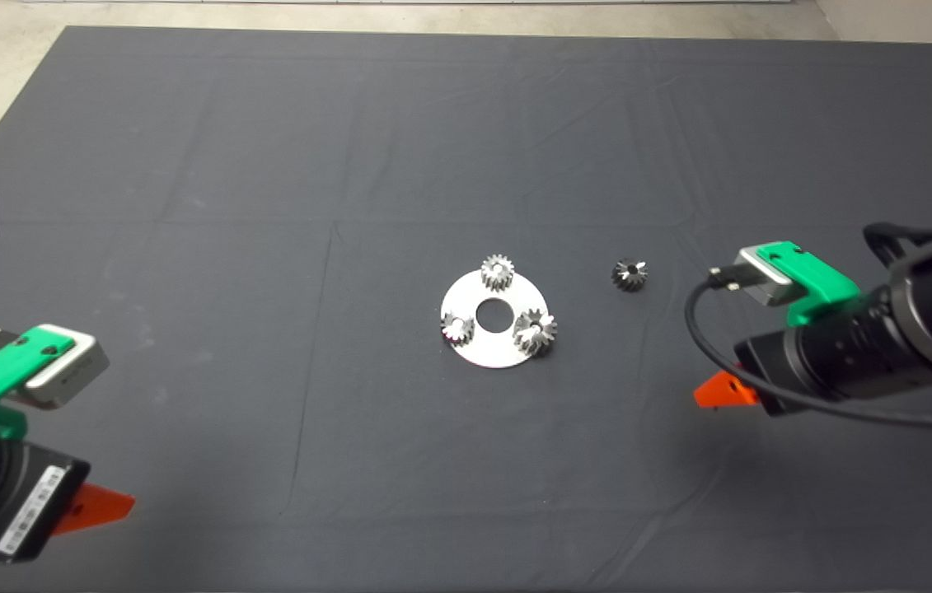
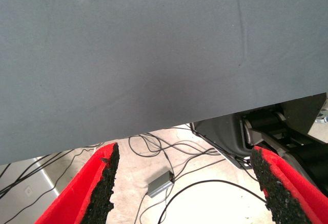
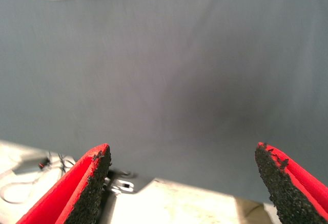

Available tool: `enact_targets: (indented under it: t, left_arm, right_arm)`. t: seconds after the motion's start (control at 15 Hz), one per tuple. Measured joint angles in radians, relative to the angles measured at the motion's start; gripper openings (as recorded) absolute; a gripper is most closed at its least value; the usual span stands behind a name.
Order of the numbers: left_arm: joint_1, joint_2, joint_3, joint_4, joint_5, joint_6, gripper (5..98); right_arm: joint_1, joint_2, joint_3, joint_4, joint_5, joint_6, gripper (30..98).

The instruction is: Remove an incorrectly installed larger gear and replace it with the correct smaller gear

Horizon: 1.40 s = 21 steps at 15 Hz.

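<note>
Round steel plate (image 1: pixel 492 346) with a centre hole is lying mid-mat (image 1: pixel 268 206) on the tabletop, carrying three gears at its rim. The larger gear (image 1: pixel 536 331) is sitting on the plate's right edge, conical, wider than the other two plate gears (image 1: pixel 498 272) at the far and left edges. The smaller gear (image 1: pixel 629 274) is lying loose on the mat, right of the plate, apart from it. Right tool (image 3: pixel 187 183) is hovering over the mat's right side, well apart from the loose gear, fingers (image 3: pixel 89 185) spread wide, holding nothing. Left tool (image 2: pixel 184 188) is waiting at the lower left over the mat edge, fingers (image 2: pixel 102 183) apart, empty, floor cables (image 2: pixel 169 155) showing below.
</note>
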Motion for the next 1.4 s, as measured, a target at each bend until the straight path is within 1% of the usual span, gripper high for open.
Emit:
enact_targets:
  t: [0.07, 0.13, 0.27, 0.33, 0.47, 0.53, 0.67, 0.8, 0.87, 1.0, 1.2, 1.4]
  left_arm:
    - [0.000, 0.004, 0.000, 0.000, 0.000, -0.006, 64.3]
    - [0.000, 0.004, 0.001, 0.000, -0.001, -0.010, 64.3]
    - [0.000, 0.008, 0.003, 0.000, 0.001, -0.015, 64.3]
    - [0.000, 0.014, 0.003, 0.000, 0.001, -0.017, 64.3]
    - [0.000, 0.023, 0.003, 0.000, 0.000, -0.020, 64.3]
    - [0.000, 0.025, 0.002, 0.000, 0.002, -0.026, 64.3]
    - [0.000, 0.045, 0.002, 0.000, 0.001, -0.036, 64.3]
    - [0.000, 0.063, 0.002, 0.000, 0.001, -0.047, 64.3]
    - [0.000, 0.070, 0.002, 0.001, 0.001, -0.058, 64.3]
    - [0.000, 0.094, 0.002, 0.001, 0.000, -0.066, 64.3]
    - [0.000, 0.103, -0.002, 0.001, 0.000, -0.072, 64.3]
    - [0.000, 0.111, -0.003, 0.001, 0.000, -0.090, 64.3]
  right_arm:
    - [0.000, 0.024, -0.049, 0.003, 0.001, -0.005, 74.4]
    - [0.000, 0.042, -0.083, 0.003, 0.001, -0.029, 74.4]
    - [-0.007, 0.070, -0.131, 0.009, 0.005, -0.105, 74.4]
    - [-0.010, 0.078, -0.171, 0.017, 0.005, -0.133, 74.4]
    - [-0.018, 0.096, -0.272, 0.016, 0.000, -0.156, 74.4]
    - [-0.020, 0.113, -0.296, 0.016, -0.005, -0.158, 74.4]
    - [-0.023, 0.179, -0.330, 0.017, -0.003, -0.165, 74.4]
    - [-0.032, 0.241, -0.391, 0.018, 0.006, -0.173, 74.4]
    - [-0.047, 0.265, -0.441, 0.018, 0.008, -0.177, 74.4]
    - [-0.080, 0.308, -0.542, 0.018, 0.003, -0.198, 74.4]
    - [-0.127, 0.371, -0.631, 0.018, 0.001, -0.246, 74.4]
    - [-0.176, 0.416, -0.706, 0.018, 0.004, -0.289, 74.4]
